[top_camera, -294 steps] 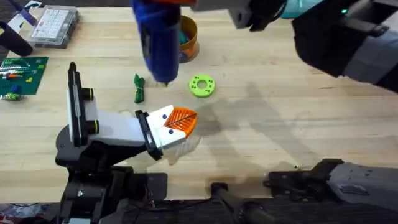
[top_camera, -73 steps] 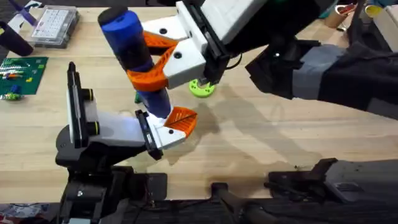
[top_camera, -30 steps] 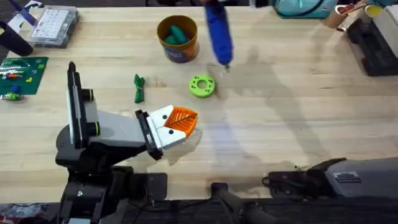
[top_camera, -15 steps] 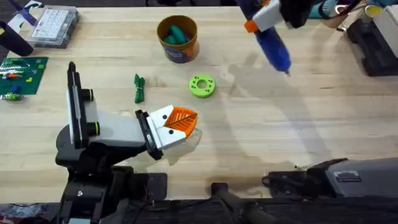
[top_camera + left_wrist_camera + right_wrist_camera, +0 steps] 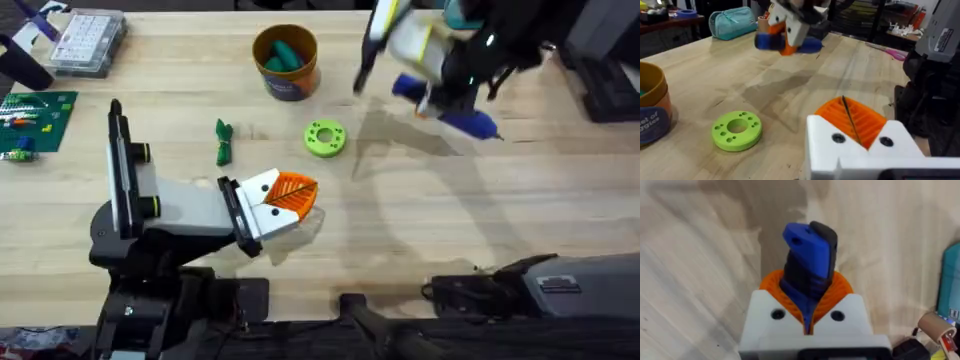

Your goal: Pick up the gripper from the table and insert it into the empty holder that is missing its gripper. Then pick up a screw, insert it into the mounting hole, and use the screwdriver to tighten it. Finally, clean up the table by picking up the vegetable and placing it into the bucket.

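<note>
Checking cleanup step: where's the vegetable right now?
In the overhead view the vegetable lies on the table, left of the lime green ring and below-left of the bucket.

My station stands on a light-coloured wooden plank worktop [image 5: 520, 220] with visible board seams. At its far left corner lie a clear plastic compartment box [image 5: 88, 40] and a green circuit board [image 5: 35, 118]. On the table at its far edge, the left wrist view shows a teal zipped pouch [image 5: 732, 22] and, beyond it, dark shelving [image 5: 875, 17] holding indistinct items. Lighting is even and casts soft shadows on the wood.
</note>
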Controlling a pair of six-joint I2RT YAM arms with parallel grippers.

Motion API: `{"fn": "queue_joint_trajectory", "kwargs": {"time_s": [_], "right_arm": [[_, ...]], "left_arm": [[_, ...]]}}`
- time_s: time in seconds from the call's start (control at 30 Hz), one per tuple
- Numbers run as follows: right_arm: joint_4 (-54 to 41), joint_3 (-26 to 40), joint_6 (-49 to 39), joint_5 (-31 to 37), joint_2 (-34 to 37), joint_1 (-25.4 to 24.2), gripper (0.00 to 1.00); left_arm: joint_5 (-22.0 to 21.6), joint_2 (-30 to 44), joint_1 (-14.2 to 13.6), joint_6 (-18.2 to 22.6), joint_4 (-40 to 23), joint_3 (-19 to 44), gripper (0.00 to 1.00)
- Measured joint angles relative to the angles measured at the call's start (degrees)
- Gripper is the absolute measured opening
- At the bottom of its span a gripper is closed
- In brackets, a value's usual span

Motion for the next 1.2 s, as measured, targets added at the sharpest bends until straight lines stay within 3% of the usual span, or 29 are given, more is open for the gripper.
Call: {"fn": "queue_joint_trajectory", "kwargs": {"time_s": [0.37, 0.77, 0.87, 1.0, 1.03, 1.07, 1.1, 1.2], "right_arm": [[9.93, -13.20, -14.03, 2.24, 0.00, -2.94, 0.027], [12.32, -14.47, -17.55, 2.61, 6.52, -4.24, 0.040], [12.66, -14.39, -17.61, 2.83, 6.39, -4.24, 0.290], [14.12, -13.73, -17.78, 3.68, 6.07, -4.25, 0.878], [14.19, -13.51, -17.76, 3.81, 6.01, -4.26, 0.963], [14.10, -13.43, -17.60, 3.84, 5.98, -4.25, 0.985], [13.97, -13.42, -17.34, 3.88, 5.97, -4.24, 0.992], [13.50, -13.41, -15.84, 3.98, 5.61, -4.11, 0.995]], "left_arm": [[0.00, 0.00, 0.00, 0.00, 0.00, 0.00, 0.009], [0.00, 0.00, 0.00, 0.00, 0.00, 0.00, 0.009], [0.01, 0.00, 0.00, 0.00, 0.00, 0.00, 0.009], [0.00, 0.00, 0.00, 0.00, 0.00, 0.00, 0.009], [0.01, 0.00, 0.00, 0.00, 0.00, 0.00, 0.009], [0.01, 0.00, 0.00, 0.08, 0.01, 0.00, 0.028], [0.00, 0.00, 0.00, 0.18, 0.01, 0.00, 0.110], [0.00, 0.00, 0.00, 0.20, 0.00, 0.00, 0.562]]}}
